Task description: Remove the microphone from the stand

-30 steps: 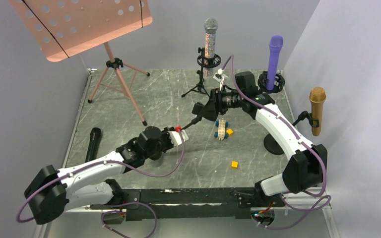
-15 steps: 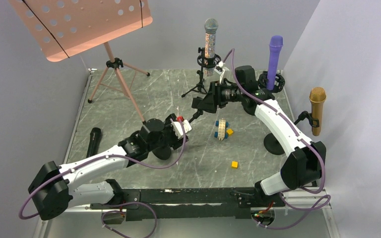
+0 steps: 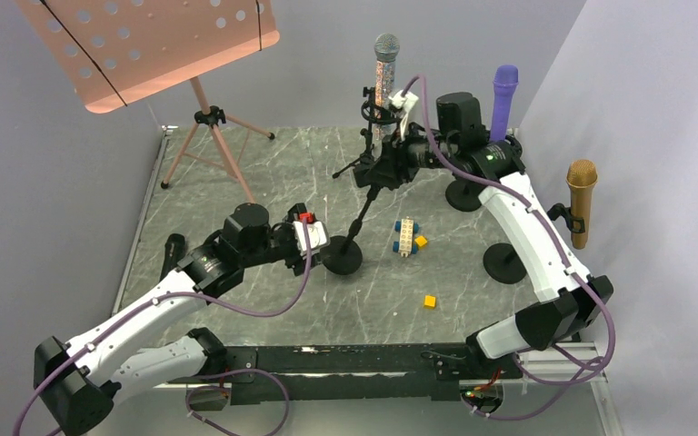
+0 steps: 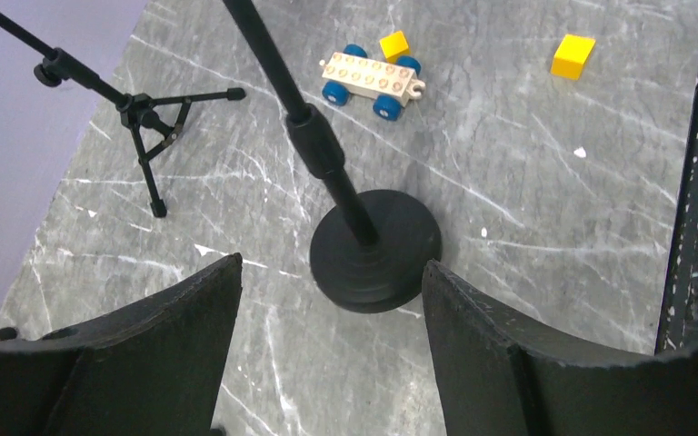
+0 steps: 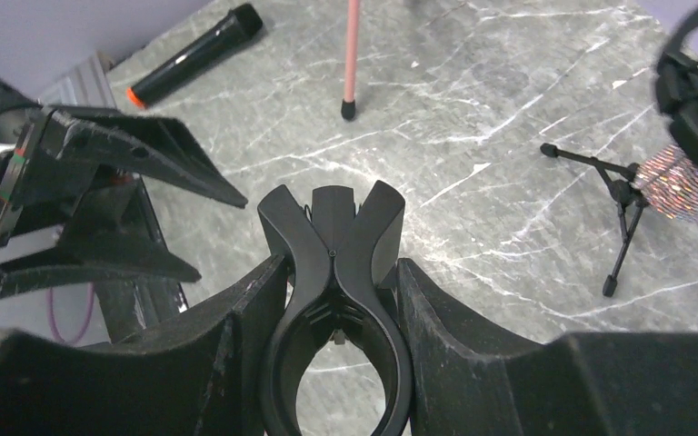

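The right hand (image 5: 334, 291) is clamped on the clip (image 5: 332, 227) of the tilted stand (image 4: 316, 145). The left hand (image 4: 327, 282) gapes wide beside the stand's round base (image 4: 391, 263). The black microphone (image 3: 171, 256) lies at the surface's (image 3: 382, 304) left edge.

Soft, even overhead light fills the grey marble-patterned table (image 3: 382, 300), crisp from edge to edge in the top view, with only faint, short shadows beside the round black stand base (image 3: 342, 258) and the pink music-stand legs (image 3: 240, 177). A small highlight glints on the gold metallic microphone (image 3: 581, 195) past the table's right edge. In the wrist views the near black fingers (image 4: 145, 354) read dark and slightly soft, the black plastic microphone clip (image 5: 334, 272) stays sharp, and the glittery silver microphone (image 5: 686, 182) blurs at the frame's right side.
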`<state>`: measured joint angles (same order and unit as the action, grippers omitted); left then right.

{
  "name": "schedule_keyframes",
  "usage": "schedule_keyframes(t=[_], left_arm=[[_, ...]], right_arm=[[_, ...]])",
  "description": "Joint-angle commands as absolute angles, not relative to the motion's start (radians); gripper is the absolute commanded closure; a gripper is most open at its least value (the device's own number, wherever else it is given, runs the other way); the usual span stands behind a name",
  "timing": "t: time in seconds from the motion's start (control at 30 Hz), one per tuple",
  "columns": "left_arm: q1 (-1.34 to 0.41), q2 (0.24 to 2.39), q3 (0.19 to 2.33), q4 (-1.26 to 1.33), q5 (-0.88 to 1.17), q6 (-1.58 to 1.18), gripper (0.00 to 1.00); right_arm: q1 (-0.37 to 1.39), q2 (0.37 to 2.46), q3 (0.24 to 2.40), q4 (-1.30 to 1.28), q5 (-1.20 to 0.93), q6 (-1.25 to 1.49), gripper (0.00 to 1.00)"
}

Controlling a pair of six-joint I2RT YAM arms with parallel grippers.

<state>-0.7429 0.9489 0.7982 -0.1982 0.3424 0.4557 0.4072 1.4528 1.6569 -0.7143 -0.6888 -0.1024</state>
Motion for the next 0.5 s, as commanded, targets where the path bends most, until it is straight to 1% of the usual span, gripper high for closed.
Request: schedule_keyframes(t=[0.0, 0.2, 0.47], left_arm=[[-0.712, 0.903, 0.768, -0.235, 0.38, 0.467, 0.25], [-0.651, 0.86, 0.743, -0.254, 0.408, 0.44, 0.25], [-0.606, 0.814, 0.703, -0.226, 0.449, 0.383, 0.26]], right_arm=[[0.5, 1.445, 1.71, -0.79, -0.646, -0.234, 1.0], [0.658, 1.506, 1.733, -0.885, -0.522, -0.375, 1.0], [0.678, 1.604, 1.635, -0.914, -0.485, -0.383, 1.0]])
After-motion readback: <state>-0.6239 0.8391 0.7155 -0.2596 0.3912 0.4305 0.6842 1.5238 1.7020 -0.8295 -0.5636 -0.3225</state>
